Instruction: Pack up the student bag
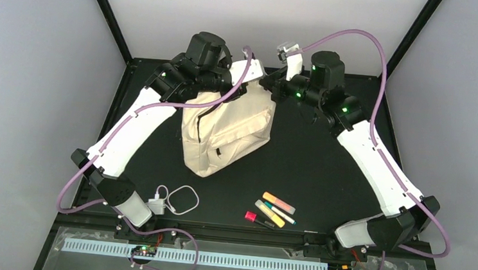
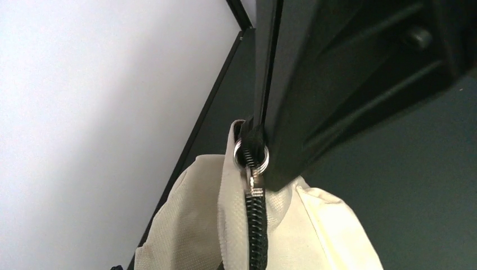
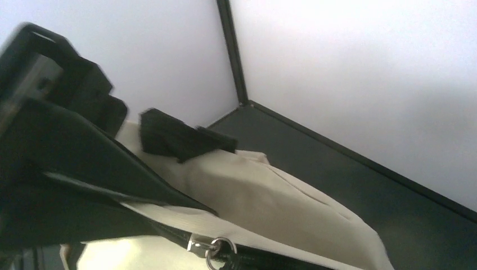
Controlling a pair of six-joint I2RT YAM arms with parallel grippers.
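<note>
Left gripper [image 1: 239, 78] is up at the far end of the table [image 1: 324, 167], over the top left corner of the bag [image 1: 227, 131]. Right gripper [image 1: 269, 84] is at the bag's top right corner. The bag is between the two and below them, standing upright, front pocket toward the arms. Its top sits right under both sets of fingers. Near edge of the table: markers [image 1: 274, 210] lying loose on the right, a white cable [image 1: 180, 199] coiled on the left. Both are well apart from the bag.

Left wrist: left gripper [image 2: 264, 132] has its jaws together, clamped on the metal ring [image 2: 251, 153] of the zipper pull. The ring hangs partly out from under the fingertips. The dark zipper [image 2: 257, 225] runs straight down from it. Cream bag fabric [image 2: 185, 225] spreads just below the fingers on both sides of the zipper.

Right wrist: right gripper [image 3: 185, 216] is closed, its dark fingers [image 3: 84, 169] lying against the bag's top edge. Can't tell if fabric is pinched between them. A second ring [image 3: 216, 246] sits just beyond the tips, not touched. A black strap [image 3: 180, 138] lies on the bag [image 3: 270, 197], which slopes away to the right of the fingers.
</note>
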